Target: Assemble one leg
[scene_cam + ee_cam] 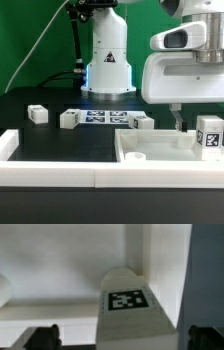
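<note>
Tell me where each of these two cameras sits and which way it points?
Exterior view: stands off the arm, low at the table's edge, looking across the large white tray-like part toward the robot's base; the arm's white wrist and gripper hang at this view's right.
Wrist view: rides on the wrist, looking along the gripper at the leg between its dark fingertips.
Shared: the leg with its square tag, and the tray-like part behind it.
</note>
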`<action>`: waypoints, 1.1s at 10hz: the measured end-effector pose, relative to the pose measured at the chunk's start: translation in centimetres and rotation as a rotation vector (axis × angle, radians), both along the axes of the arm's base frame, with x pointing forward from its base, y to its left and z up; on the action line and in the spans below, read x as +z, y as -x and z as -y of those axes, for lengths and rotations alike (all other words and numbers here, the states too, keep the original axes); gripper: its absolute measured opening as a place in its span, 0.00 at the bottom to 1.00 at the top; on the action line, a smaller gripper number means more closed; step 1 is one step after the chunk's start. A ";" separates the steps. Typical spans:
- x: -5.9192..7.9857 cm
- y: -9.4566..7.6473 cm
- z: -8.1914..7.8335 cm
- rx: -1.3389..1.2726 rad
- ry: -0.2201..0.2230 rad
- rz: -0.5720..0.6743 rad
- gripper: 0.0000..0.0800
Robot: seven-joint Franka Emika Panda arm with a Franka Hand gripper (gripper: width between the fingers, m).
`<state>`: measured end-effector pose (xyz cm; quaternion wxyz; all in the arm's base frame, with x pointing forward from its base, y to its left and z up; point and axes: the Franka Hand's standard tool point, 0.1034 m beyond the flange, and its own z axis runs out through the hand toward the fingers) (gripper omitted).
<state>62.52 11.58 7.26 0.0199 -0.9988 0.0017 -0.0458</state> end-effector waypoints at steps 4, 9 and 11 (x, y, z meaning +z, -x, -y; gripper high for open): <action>0.0 0.0 0.0 -0.023 -0.002 -0.001 0.36; 0.0 0.1 -0.1 -0.348 -0.046 -0.016 0.36; 0.0 0.1 0.0 -0.553 -0.068 -0.019 0.36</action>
